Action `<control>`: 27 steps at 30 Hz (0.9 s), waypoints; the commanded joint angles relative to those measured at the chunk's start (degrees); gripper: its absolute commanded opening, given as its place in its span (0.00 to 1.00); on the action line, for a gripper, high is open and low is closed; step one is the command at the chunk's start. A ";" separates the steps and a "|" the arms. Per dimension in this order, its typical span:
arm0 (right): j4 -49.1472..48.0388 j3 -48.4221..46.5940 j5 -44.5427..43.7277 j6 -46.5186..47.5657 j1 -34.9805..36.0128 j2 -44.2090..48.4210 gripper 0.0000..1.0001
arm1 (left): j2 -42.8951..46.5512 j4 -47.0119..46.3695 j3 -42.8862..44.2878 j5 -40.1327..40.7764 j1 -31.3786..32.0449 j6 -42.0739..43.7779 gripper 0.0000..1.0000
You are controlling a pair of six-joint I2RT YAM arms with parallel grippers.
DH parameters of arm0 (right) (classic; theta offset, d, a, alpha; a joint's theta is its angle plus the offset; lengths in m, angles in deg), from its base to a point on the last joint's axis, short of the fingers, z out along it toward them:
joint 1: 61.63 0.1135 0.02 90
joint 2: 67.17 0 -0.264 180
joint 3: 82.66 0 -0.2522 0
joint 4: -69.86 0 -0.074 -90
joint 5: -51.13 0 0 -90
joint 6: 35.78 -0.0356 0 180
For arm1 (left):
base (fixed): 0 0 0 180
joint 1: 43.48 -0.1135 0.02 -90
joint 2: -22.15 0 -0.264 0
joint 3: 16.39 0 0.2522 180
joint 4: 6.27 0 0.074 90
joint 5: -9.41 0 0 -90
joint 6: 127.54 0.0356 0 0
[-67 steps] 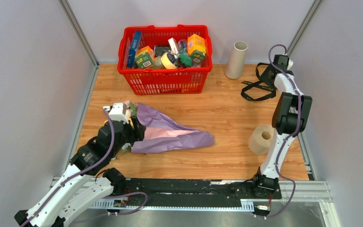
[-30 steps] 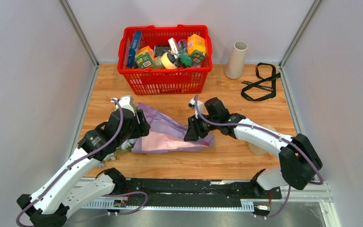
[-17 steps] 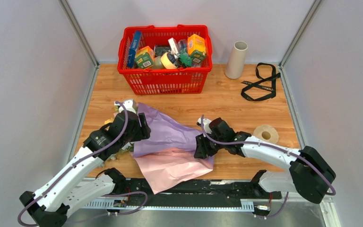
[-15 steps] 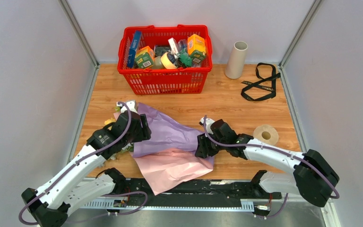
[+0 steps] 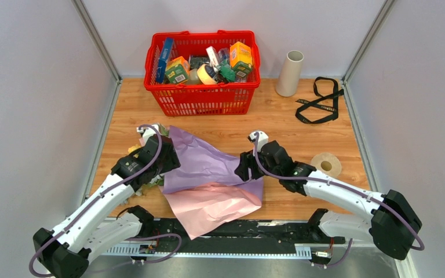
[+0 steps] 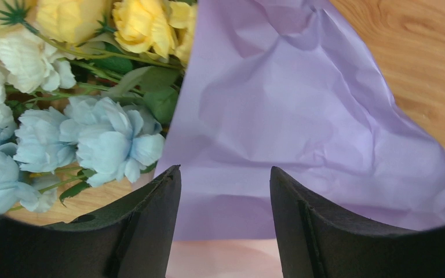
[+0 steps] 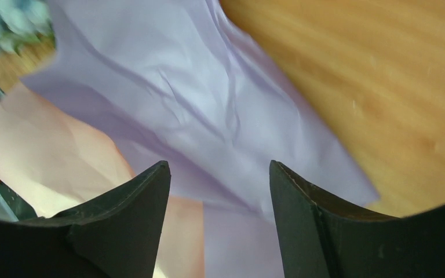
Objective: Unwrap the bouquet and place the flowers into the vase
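Crinkled lilac paper [image 5: 203,165] fans over a flat pink sheet [image 5: 208,205]; left fingers [image 6: 150,226] at its nine o'clock, right fingers [image 7: 121,226] at three, both spread wide, gripping nothing.

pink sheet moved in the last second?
Yes. The pink sheet slid toward the near rail, away from the basket, now overlapping the rail.

Red plastic basket [image 5: 203,102] of boxed groceries [image 5: 240,56] at twelve o'clock on the wooden bench [image 5: 278,124]; beige tape roll [image 5: 325,164] lying flat at three o'clock.
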 commanded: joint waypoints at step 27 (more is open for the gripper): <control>-24.75 -22.63 -1.38 18.48 0.27 -39.26 0.18 | -13.39 -16.26 -3.68 -5.00 -9.85 5.50 0.57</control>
